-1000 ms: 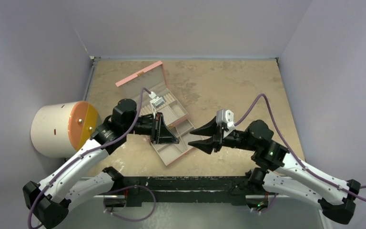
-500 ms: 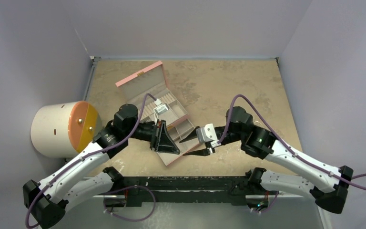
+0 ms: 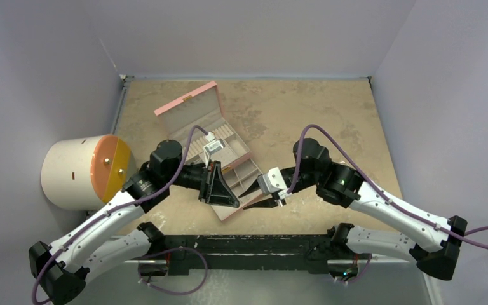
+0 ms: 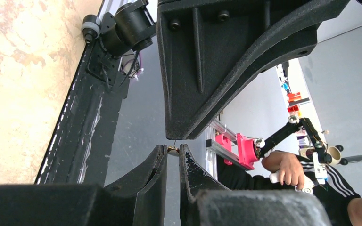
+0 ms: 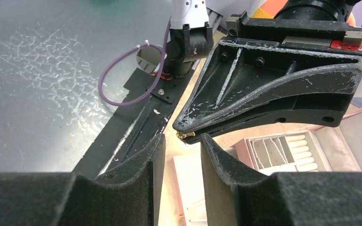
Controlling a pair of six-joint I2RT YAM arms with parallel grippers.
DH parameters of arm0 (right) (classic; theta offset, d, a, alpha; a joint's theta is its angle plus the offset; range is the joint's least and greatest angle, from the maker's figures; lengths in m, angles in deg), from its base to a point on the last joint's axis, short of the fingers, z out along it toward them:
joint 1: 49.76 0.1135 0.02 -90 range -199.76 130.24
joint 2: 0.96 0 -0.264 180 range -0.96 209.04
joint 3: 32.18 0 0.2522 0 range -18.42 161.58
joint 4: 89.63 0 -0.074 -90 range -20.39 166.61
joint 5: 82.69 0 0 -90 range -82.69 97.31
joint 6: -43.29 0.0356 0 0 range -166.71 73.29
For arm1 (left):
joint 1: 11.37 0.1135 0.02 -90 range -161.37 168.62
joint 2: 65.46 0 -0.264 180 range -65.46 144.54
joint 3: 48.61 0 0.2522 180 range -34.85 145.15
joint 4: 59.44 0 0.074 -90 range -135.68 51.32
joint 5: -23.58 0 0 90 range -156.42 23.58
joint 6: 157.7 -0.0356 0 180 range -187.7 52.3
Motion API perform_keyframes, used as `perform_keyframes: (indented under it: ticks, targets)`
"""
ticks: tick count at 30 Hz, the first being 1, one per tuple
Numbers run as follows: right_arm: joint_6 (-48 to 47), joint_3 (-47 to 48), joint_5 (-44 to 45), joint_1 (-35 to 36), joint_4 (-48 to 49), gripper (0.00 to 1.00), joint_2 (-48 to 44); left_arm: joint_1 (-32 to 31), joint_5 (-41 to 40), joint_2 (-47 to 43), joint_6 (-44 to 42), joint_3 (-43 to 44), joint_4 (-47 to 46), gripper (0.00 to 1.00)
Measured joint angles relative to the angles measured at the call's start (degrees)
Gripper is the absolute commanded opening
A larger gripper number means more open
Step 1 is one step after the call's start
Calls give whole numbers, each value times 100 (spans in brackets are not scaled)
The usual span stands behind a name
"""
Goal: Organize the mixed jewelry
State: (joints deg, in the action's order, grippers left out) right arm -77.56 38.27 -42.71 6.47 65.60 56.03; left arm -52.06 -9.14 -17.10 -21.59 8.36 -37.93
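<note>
My left gripper [image 3: 235, 203] is shut on a tiny gold piece of the mixed jewelry [image 4: 173, 150], pinched at the very fingertips [image 4: 161, 155] above the near corner of the open pink box [image 3: 187, 100]. The same gold piece [image 5: 185, 135] shows in the right wrist view at the tip of the left gripper. My right gripper [image 5: 182, 142] is open, one finger on each side of that tip and apart from the piece. In the top view the right gripper [image 3: 246, 199] meets the left one tip to tip. Another gold speck [image 5: 180, 216] lies below, by the box edge.
The box's compartments [image 5: 283, 150] lie under and behind the grippers. A white cylinder with an orange face [image 3: 79, 171] stands at the left wall. The black base rail [image 3: 241, 244] runs along the near edge. A person's hand [image 4: 287, 167] shows beyond the table.
The right arm swung left and down, bringing its gripper up to the left gripper's tip, and its jaws narrowed a little. The left gripper barely moved and kept its hold.
</note>
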Motion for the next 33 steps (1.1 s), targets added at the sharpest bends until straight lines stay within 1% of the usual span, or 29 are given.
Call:
perform_keyframes:
  ticks: [5, 13, 19, 30, 33]
  targets:
    - [-2, 0, -72, 2, -7, 30, 0, -2, 0, 0, -2, 0, 2, 0]
    - [-4, 0, -72, 2, 15, 30, 26, -28, 0, 26, -24, 0, 17, 0]
    - [-4, 0, -81, 2, 17, 23, 109, -28, -2, 52, -26, 0, 46, 0]
    - [-28, 0, -160, 0, 7, 18, 199, -28, 0, 52, -66, 0, 79, 0]
    - [-28, 0, -173, 0, -9, 14, 201, -33, 2, 52, -68, 0, 90, 0]
